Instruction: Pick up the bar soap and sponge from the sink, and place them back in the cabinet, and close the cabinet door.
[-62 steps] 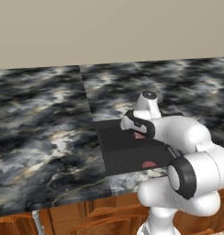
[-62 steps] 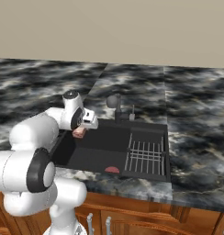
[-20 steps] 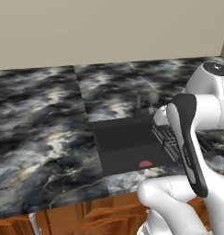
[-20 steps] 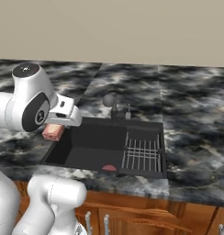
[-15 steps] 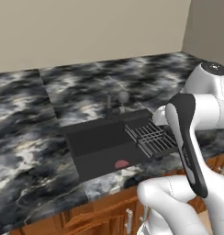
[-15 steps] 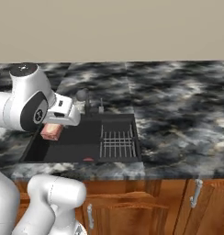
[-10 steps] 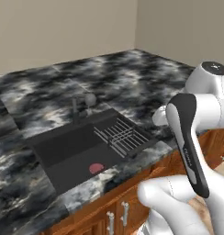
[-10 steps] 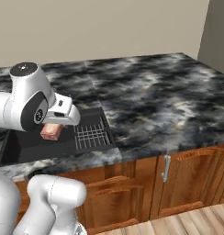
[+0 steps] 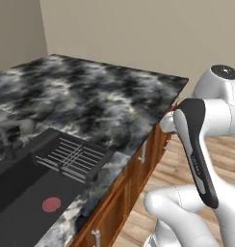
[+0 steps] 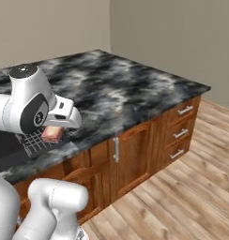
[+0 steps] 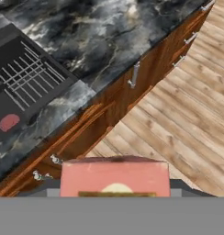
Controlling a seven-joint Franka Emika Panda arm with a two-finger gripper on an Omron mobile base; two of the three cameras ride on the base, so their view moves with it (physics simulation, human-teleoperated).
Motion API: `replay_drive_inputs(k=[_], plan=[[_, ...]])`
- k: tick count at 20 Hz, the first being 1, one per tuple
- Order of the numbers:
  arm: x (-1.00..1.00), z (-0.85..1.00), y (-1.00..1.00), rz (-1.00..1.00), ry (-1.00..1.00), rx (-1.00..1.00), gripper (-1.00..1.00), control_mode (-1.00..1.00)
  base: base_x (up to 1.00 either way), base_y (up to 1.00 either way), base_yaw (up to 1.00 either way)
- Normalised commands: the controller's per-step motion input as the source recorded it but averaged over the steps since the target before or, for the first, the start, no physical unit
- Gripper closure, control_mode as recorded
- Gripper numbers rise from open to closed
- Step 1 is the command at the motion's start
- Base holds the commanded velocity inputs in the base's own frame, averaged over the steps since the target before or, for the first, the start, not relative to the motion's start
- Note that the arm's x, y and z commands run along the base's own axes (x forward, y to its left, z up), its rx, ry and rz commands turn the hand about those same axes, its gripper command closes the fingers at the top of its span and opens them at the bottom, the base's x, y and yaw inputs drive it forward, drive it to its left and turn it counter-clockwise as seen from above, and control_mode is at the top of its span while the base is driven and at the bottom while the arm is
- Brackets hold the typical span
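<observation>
Since half a second ago the base has swung further around, so both base views have shifted: the sink (image 9: 28, 202) now sits at the lower left of the left base view and at the far left edge of the right base view, while wooden floor (image 10: 191, 187) and the end of the counter (image 10: 121, 89) take up the right side. Relative to the arm, the end effector (image 10: 53, 134) has kept its pose, and it is still pinching a pink block, the bar soap (image 10: 52, 133), between its fingers.

From the hand view, the bar soap (image 11: 114, 176) lies across the bottom of the picture, with a small yellowish mark at its lower edge, and it is held in the air above the counter's front edge, over the wooden lower cabinet fronts (image 11: 109, 105) and the floor. From the right base view, the soap hangs just over the grey wire rack (image 10: 34, 143) at the near side of the sink.

The black basin has the round red sponge on its bottom, the wire rack (image 9: 73, 157) on its right side, and a dark faucet (image 9: 8, 140) behind it. Low drawers with horizontal handles (image 10: 180, 129) stand at the far end of the counter.
</observation>
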Motion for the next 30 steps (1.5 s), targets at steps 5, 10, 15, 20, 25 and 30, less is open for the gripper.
replay_drive_inputs(k=[5,10,15,20,25,30], plan=[[0.00,0.00,0.00,0.00,0.00,0.00,1.00,1.00,0.00,-0.48,-0.56],[0.00,0.00,0.00,0.00,0.00,0.00,1.00,1.00,0.08,-0.47,-0.55],[0.00,0.00,0.00,0.00,0.00,0.00,1.00,1.00,0.20,-0.17,-0.59],[0.00,0.00,0.00,0.00,0.00,0.00,1.00,1.00,0.61,0.13,-0.36],[0.00,0.00,0.00,0.00,0.00,0.00,1.00,1.00,0.96,0.26,-0.16],[0.00,0.00,0.00,0.00,0.00,0.00,1.00,1.00,0.98,-0.08,-0.15]])
